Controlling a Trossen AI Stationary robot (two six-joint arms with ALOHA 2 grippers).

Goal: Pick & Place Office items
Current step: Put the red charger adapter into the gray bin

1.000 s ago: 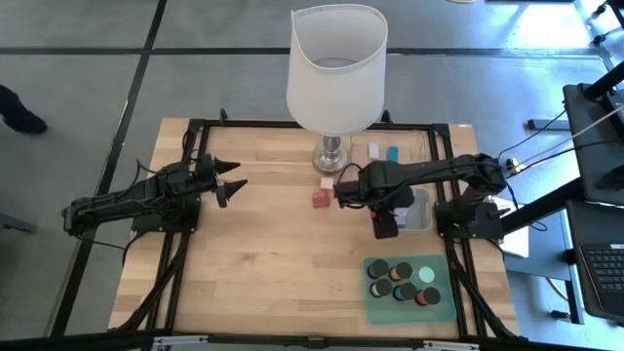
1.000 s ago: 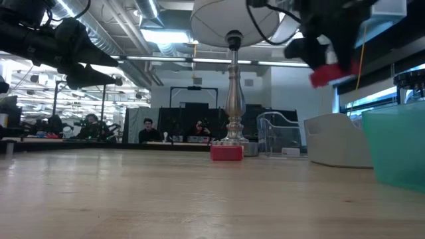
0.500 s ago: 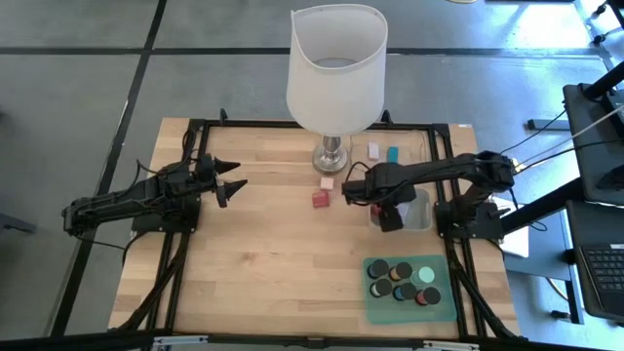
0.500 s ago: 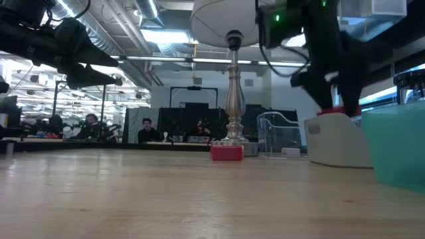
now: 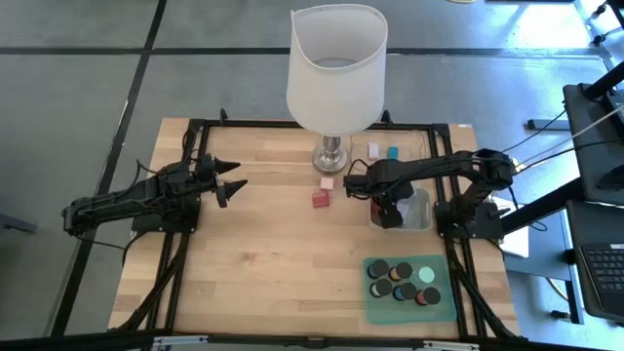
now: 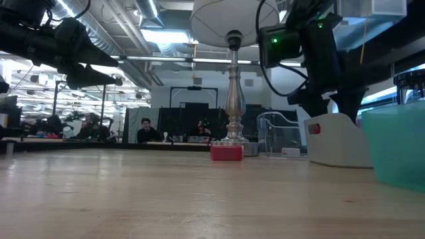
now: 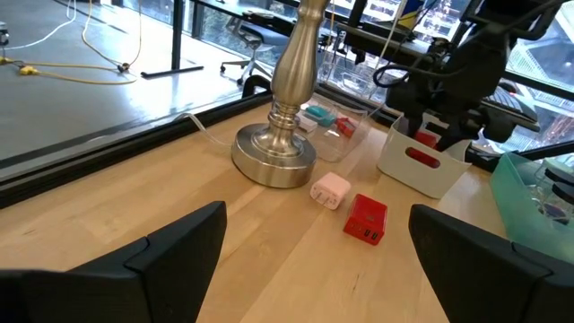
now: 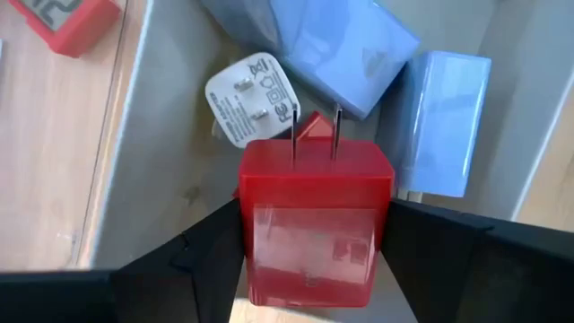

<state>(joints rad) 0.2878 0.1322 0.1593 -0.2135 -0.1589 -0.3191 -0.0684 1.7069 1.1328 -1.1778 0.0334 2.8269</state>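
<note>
High view: The right gripper (image 5: 388, 210) hangs over the grey tray (image 5: 421, 213) on the right side of the worktop (image 5: 273, 253), pointing down into it. The left gripper (image 5: 234, 182) waits above the left side of the worktop, well apart from all items, its jaws spread wide and empty. A red block (image 5: 319, 198) and a pink block (image 5: 328, 181) lie on the worktop near the lamp (image 5: 336, 68) base. A white block (image 5: 373, 149) and a teal block (image 5: 393, 153) lie in the clear tray (image 5: 414, 146) behind the grey tray. Black round cylinders (image 5: 402, 270) and a mint-green disc (image 5: 425, 275) sit in the green bin (image 5: 450, 302) at the front right.

Low view: The right gripper (image 6: 324, 106) reaches down behind the near wall of the grey tray (image 6: 339, 143). The red block (image 6: 226, 153) rests on the worktop just before the lamp stem (image 6: 233, 86).

Left wrist view: The red block (image 7: 366, 218) and pink block (image 7: 329, 190) lie just beside each other near the lamp base (image 7: 273, 154).

Right wrist view: The jaws of the right gripper (image 8: 314, 238) are closed on a red plug block (image 8: 314, 224), prongs pointing away, held over the grey tray floor (image 8: 161, 161). Below it lie a white plug (image 8: 252, 99) and two blue blocks (image 8: 345, 45).
</note>
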